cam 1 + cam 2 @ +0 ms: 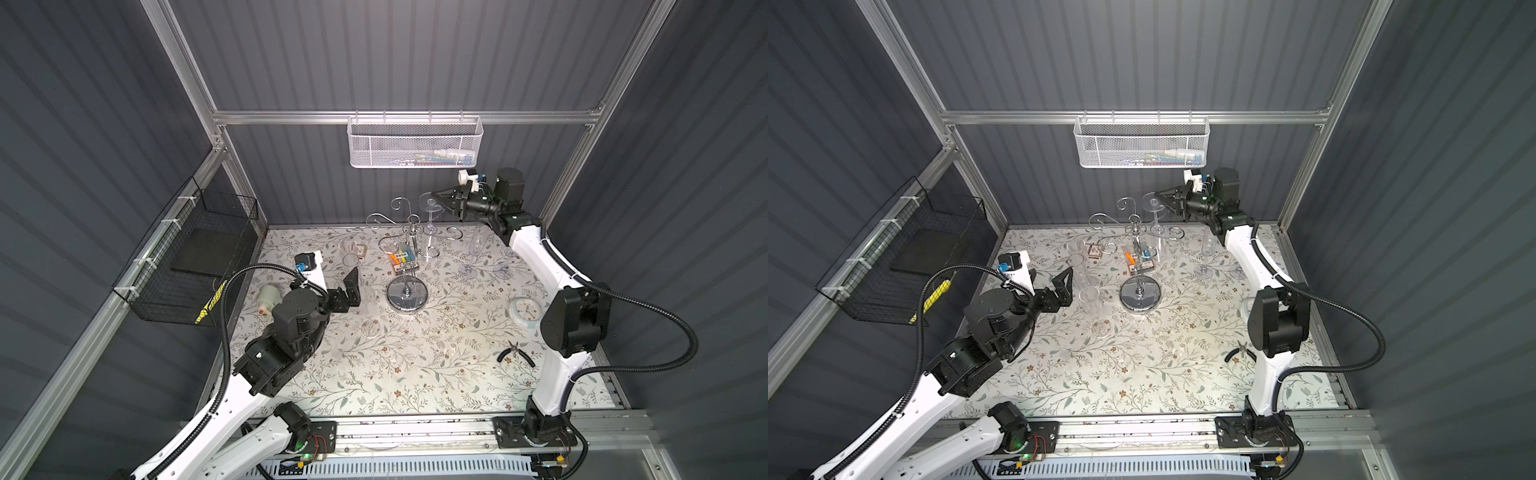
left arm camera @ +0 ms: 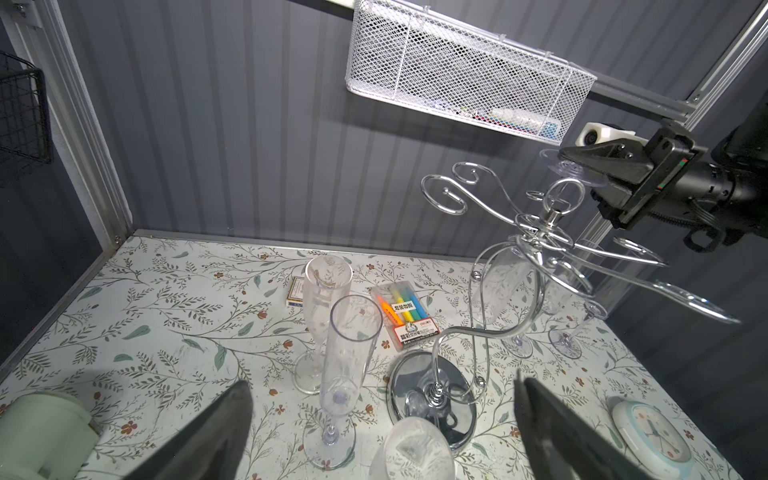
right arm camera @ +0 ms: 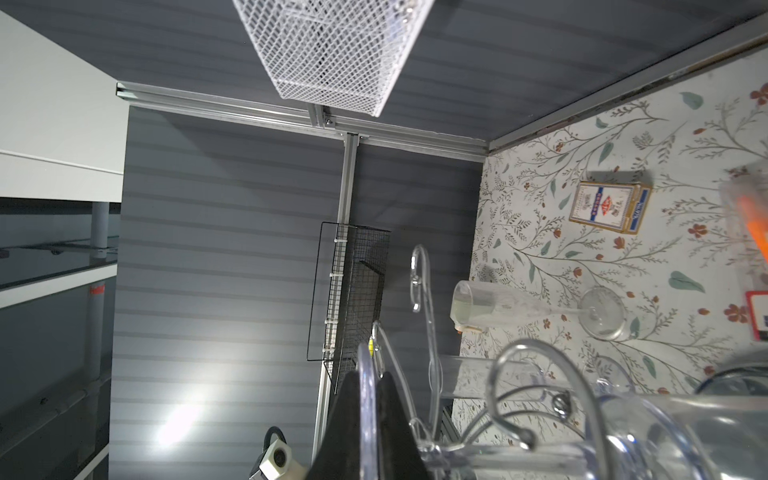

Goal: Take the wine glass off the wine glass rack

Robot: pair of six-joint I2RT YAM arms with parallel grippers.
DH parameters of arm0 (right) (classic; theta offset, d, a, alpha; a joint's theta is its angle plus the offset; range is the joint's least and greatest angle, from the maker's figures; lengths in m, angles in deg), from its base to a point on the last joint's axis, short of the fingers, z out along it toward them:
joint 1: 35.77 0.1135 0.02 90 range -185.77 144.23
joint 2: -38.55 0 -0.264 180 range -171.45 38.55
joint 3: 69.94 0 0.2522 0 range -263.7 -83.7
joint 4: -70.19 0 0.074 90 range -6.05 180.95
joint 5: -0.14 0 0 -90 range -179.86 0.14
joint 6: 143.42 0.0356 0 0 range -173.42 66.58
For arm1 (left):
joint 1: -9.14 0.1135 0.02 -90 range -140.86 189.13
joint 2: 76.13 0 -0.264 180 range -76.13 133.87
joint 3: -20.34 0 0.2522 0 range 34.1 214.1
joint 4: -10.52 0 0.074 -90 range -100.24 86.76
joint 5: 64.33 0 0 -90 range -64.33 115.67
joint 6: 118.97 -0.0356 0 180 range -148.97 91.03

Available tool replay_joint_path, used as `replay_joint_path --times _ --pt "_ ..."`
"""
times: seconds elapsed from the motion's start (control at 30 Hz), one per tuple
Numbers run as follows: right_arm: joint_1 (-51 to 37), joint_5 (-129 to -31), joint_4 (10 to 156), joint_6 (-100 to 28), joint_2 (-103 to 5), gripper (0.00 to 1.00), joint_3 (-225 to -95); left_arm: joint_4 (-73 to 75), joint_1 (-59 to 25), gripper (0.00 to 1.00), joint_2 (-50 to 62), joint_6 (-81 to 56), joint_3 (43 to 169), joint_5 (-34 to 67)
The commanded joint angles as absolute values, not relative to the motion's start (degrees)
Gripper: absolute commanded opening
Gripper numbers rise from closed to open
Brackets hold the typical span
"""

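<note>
The wine glass (image 1: 429, 206) is gripped by its foot in the clenched right gripper (image 1: 436, 194), far right of the wine glass rack (image 1: 405, 296) (left gripper (image 1: 356, 286) spread wide, nearer left).

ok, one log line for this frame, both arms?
phase: unhook | right gripper: shut on wine glass foot | wine glass: inverted, not yet clear of rack | left gripper: open, beside flutes

Shiny chrome wine glass rack (image 1: 400, 297), clear wine glass (image 1: 431, 206), floral-patterned table (image 1: 415, 365), white mesh basket (image 1: 411, 145)
</note>
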State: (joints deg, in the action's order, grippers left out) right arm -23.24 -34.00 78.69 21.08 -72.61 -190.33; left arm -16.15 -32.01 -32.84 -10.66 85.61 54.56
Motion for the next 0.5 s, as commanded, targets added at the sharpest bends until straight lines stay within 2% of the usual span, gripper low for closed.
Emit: replay_joint_path --times 0.0,0.47 --pt "-22.3 -34.2 79.9 19.7 -74.5 0.0 -195.1 -16.9 -31.7 1.0 -34.2 -10.5 85.9 54.9" --pt "-22.3 -37.0 87.4 17.4 -86.0 0.0 -213.2 -18.2 -31.8 1.0 -35.6 -10.6 86.0 55.8"
